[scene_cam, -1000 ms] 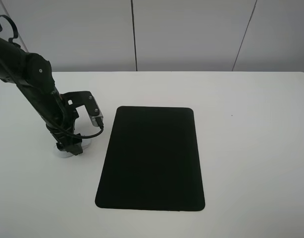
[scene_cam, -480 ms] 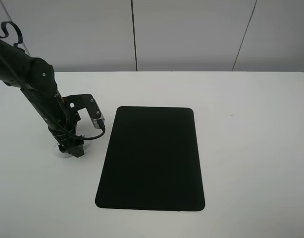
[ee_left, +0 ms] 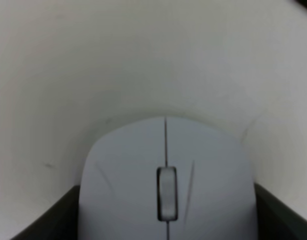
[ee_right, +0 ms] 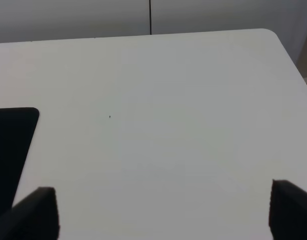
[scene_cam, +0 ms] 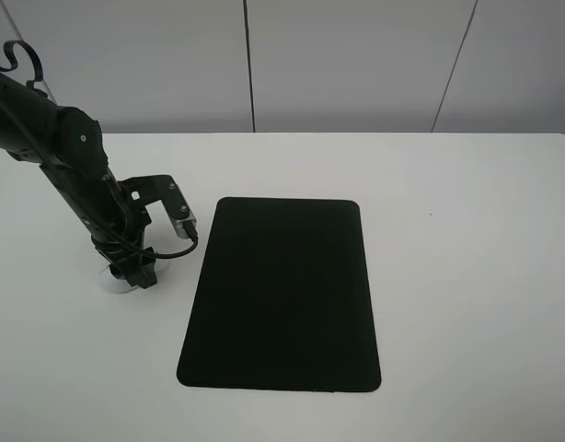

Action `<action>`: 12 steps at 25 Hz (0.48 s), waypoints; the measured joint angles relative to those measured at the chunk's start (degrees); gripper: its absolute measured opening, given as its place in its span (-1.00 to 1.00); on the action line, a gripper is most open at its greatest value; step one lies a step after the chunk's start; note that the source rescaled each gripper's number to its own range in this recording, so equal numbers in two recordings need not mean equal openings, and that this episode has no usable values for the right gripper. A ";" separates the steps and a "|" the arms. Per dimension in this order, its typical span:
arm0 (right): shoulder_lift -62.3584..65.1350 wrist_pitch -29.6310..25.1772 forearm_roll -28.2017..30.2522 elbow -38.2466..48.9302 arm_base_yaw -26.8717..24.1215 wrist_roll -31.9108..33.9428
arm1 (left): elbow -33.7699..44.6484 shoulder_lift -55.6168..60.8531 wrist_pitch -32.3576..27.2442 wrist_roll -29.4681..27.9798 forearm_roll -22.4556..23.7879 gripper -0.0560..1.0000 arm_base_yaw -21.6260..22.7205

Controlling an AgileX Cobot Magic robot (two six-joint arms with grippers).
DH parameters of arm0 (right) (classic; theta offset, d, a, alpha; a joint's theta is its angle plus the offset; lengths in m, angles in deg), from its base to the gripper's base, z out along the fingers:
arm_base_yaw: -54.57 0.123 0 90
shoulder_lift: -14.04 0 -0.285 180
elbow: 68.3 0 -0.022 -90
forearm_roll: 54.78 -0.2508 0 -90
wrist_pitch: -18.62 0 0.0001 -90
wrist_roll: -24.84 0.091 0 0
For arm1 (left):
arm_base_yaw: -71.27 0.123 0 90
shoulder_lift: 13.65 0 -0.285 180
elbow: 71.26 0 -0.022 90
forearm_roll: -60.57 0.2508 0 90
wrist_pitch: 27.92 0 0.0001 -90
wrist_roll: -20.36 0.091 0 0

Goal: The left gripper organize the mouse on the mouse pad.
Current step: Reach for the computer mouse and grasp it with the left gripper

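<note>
The white mouse [scene_cam: 115, 282] lies on the white table left of the black mouse pad [scene_cam: 281, 293], apart from the pad's edge and mostly hidden under my left arm. My left gripper [scene_cam: 129, 273] reaches down onto it. In the left wrist view the mouse [ee_left: 166, 175] with its grey scroll wheel fills the lower middle of the frame, and the dark fingers [ee_left: 48, 222] press against both its sides. My right gripper [ee_right: 163, 215] is open over bare table, with a corner of the mouse pad [ee_right: 8, 150] to one side.
The white table [scene_cam: 466, 239] runs to a light panelled wall [scene_cam: 356, 64] at the back. The left arm's cable and bracket [scene_cam: 172, 214] hang close to the pad's far-left corner. The right arm is outside the exterior view.
The left arm dropped lower over the mouse and shifted slightly, covering more of it. The mouse and the pad have stayed in place.
</note>
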 joint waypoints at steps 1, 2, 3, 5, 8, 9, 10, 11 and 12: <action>0.00 0.00 0.00 0.00 0.00 0.00 | 0.00 0.00 0.07 0.00 0.00 -0.88 0.00; 0.00 0.00 0.00 0.00 0.00 0.00 | 0.00 0.00 0.22 0.00 -0.02 -0.87 0.00; 0.00 0.00 0.00 0.00 0.00 0.00 | 0.00 0.00 0.37 0.00 -0.02 -0.87 0.00; 0.00 0.00 0.00 0.00 0.00 0.00 | 0.00 0.00 0.66 0.00 -0.02 -0.87 0.00; 0.00 0.00 0.00 0.00 0.00 0.00 | 0.00 0.00 0.97 0.00 -0.07 -0.87 0.00; 0.00 0.00 0.00 0.00 0.00 0.00 | 0.00 0.00 1.02 0.00 -0.07 -0.87 0.00; 0.00 0.00 0.00 0.00 0.00 0.00 | 0.00 0.00 1.08 0.00 -0.07 -0.87 0.00; 0.00 0.00 0.00 0.00 0.00 0.00 | 0.00 0.00 1.08 0.00 -0.07 -0.87 0.00; 0.00 0.00 0.00 0.00 0.00 0.00 | 0.00 0.00 1.13 0.00 -0.07 -0.87 0.00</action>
